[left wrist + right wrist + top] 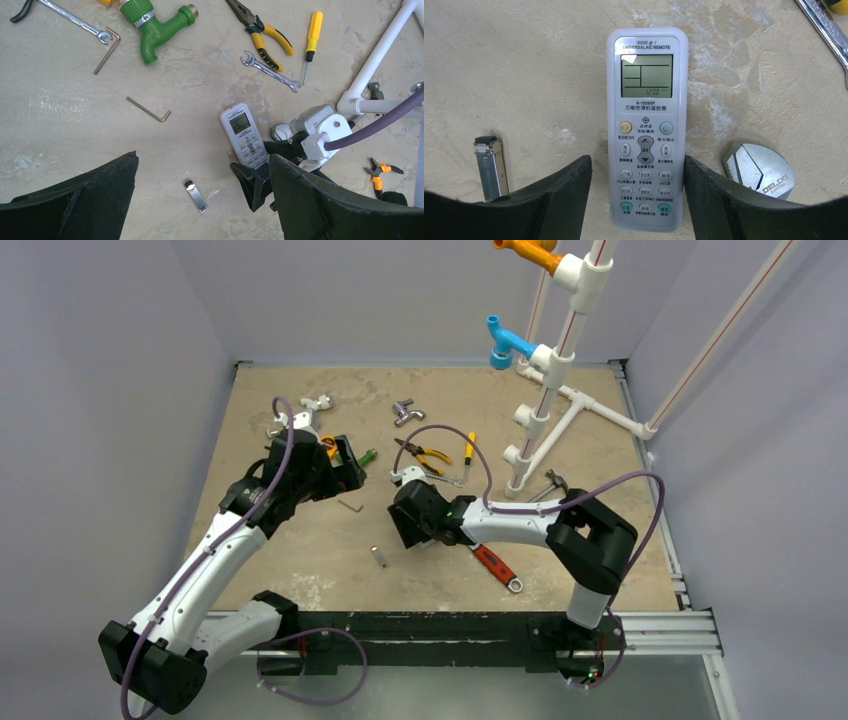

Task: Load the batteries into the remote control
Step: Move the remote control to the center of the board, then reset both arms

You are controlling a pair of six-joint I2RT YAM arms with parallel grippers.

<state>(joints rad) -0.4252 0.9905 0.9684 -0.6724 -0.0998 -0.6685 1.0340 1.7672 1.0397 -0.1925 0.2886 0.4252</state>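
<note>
Where the remote control (646,90) lay face up on the beige table (300,570), its lower end sat between the fingers of the right gripper (638,159). The jaws stood moderately apart astride the case. One finger (734,200) met the case edge, while a thin strip of table showed between the other finger and the opposite edge. The back of the remote faced the table and was hidden in every view, so nothing could be told of what it held. Just beside the remote lay a small silvery metal piece (489,167) on one side and a rounded metal object (756,172) bearing a maker's name on the other. The left gripper (204,157) hung above the table, its jaws spread wide and holding nothing.

Only the right wrist view resolved the pale green screen, with lines and digits showing, along with the button rows and the printed title. The left wrist view gave the wider setting. It showed a hex key (148,110), a green tap (152,27), yellow-handled pliers (260,32), a yellow screwdriver (312,37) and a spanner (270,71) lying beyond the remote, all apart from it. The top view added a red-handled wrench (497,567) near the right arm and a white pipe frame (550,390) at the far right. In that view the right gripper covered most of the remote.
</note>
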